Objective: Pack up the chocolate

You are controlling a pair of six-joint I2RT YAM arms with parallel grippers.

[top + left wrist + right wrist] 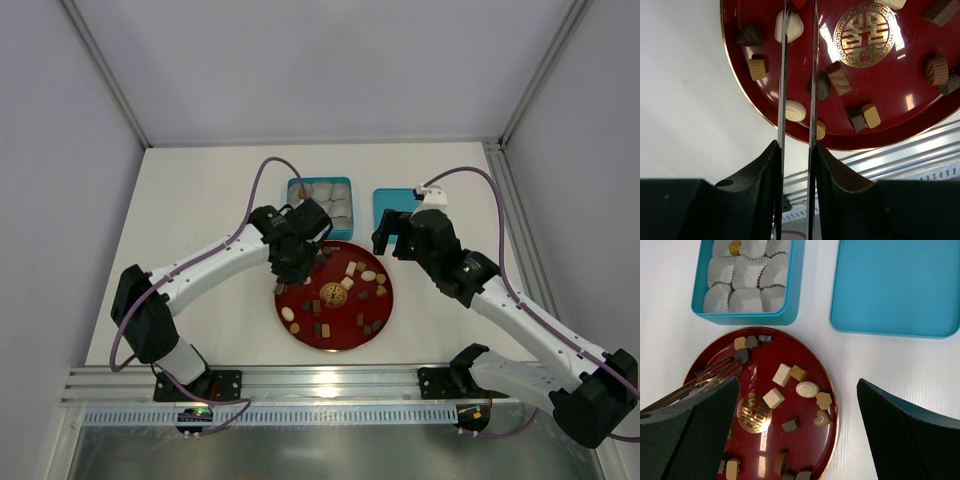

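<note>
Packing is barely begun: the chocolate (782,374) lies on the red plate (810,447), and the tin (747,318) beyond the plate holds mostly empty cups (747,275). Over the plate, the left gripper's (799,15) grip cannot be told; the right gripper (797,390) stands wide apart

From where I stand, the only sign I can make out is on the red plate (900,80): a round gold medallion (863,34) printed at its centre. Inside the medallion is a single stylised, mirror-symmetrical character of Chinese style in gold, ringed by a band of angular key pattern. I can't say for certain which character it is. In the overhead view the medallion is just a gold disc at the plate's middle, its strokes too small to follow. At the plate's rim, at the top of it in the right wrist view, a small dark piece (765,338) carries a row of pale marks, too tiny to read as letters.
</note>
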